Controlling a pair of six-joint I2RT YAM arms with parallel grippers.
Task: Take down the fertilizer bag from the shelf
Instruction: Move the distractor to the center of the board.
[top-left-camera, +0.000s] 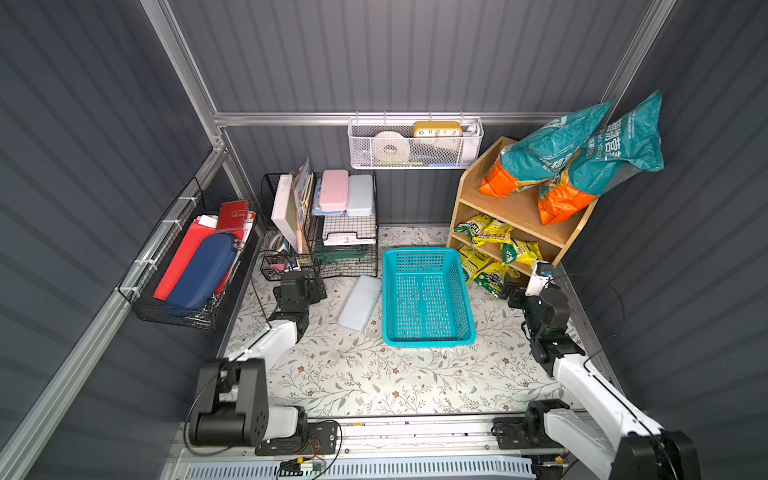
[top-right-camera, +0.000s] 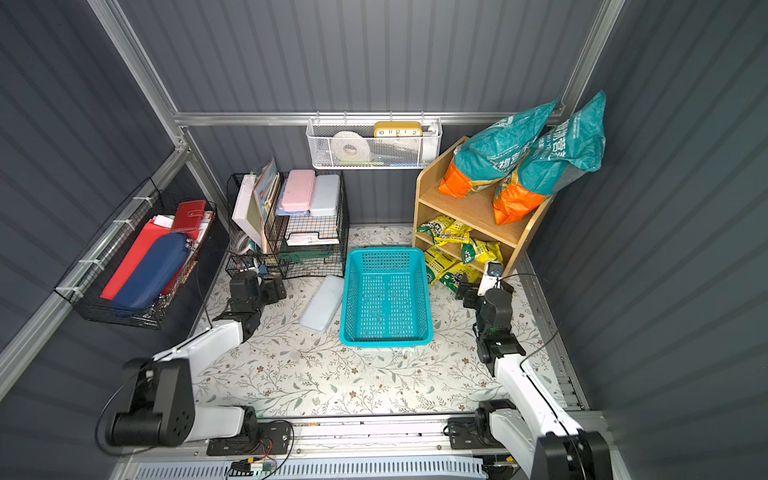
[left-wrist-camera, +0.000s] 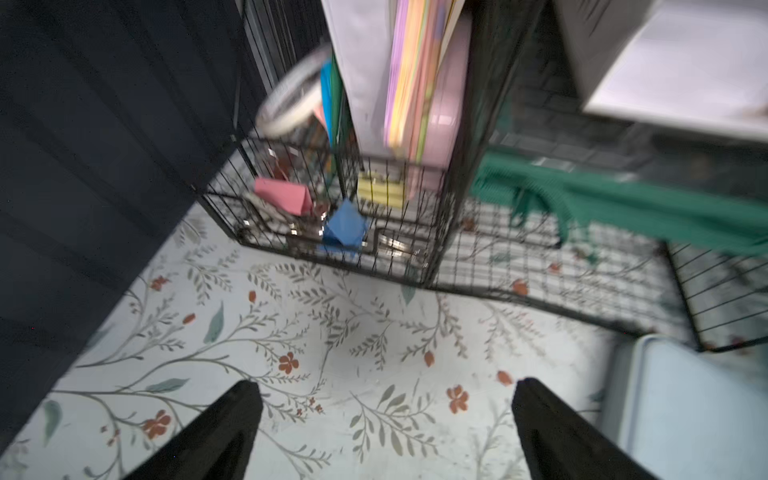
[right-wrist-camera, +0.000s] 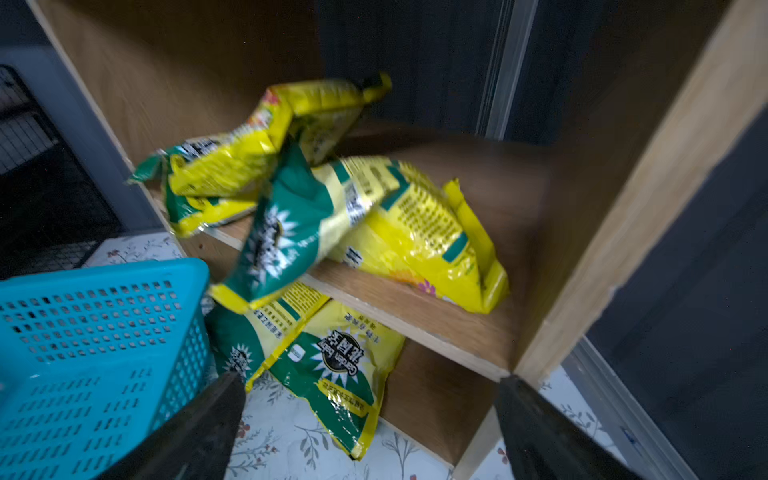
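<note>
In both top views the wooden shelf (top-left-camera: 517, 210) (top-right-camera: 473, 208) stands in the far right corner of the bench (top-left-camera: 374, 382). Its top tier carries two teal-and-orange sacks (top-left-camera: 552, 158), standing tilted. The middle and bottom tiers hold small yellow-and-green bags (top-left-camera: 494, 235), at least five, though the exact count is unclear. Either kind could be the fertilizer; the small bags look the likelier target. The right tool (top-left-camera: 503, 289) sits just in front of the bottom tier, beside the one blue basket (top-left-camera: 428, 341). The left tool (top-left-camera: 302, 277) is near the far left corner by the wire rack (top-left-camera: 345, 232), well apart from the shelf, so the right arm is plainly nearer.

The left wrist view shows the left tool (left-wrist-camera: 386, 382) spread wide over bare bench, holding nothing and facing the wire rack.

The right wrist view shows the right tool (right-wrist-camera: 370, 378) spread wide and empty. One overhanging bag (right-wrist-camera: 291, 232) droops over the middle tier's front lip, just ahead of and above the tool. Its long axis runs roughly left to right, slanting down toward the basket (right-wrist-camera: 104, 276).
</note>
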